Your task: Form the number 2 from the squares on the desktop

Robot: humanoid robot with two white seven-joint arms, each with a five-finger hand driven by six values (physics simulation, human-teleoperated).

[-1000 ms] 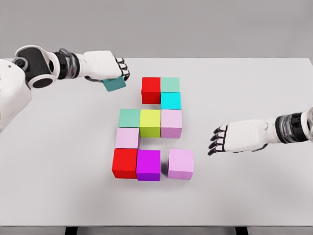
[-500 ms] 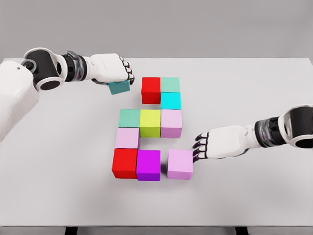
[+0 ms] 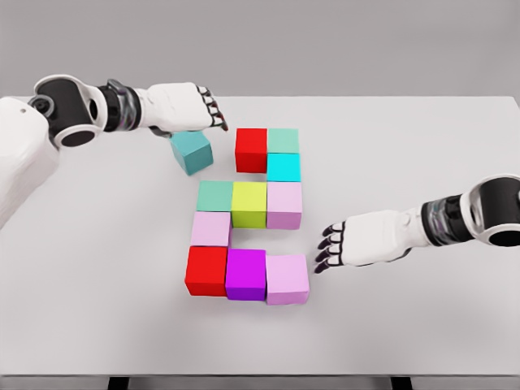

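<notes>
Left hand (image 3: 191,108) hovers with fingers spread above the teal cube (image 3: 192,152); right hand (image 3: 357,243), relaxed, sits beside the unlabelled pink cube (image 3: 288,279).

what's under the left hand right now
A teal cube sits on the white table just below the left hand. Its top and front faces show; whether the fingers touch it is unclear.

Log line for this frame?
left hand: open, above tilted teal cube | right hand: open, beside pale pink cube | pink cube: touching magenta cube
</notes>
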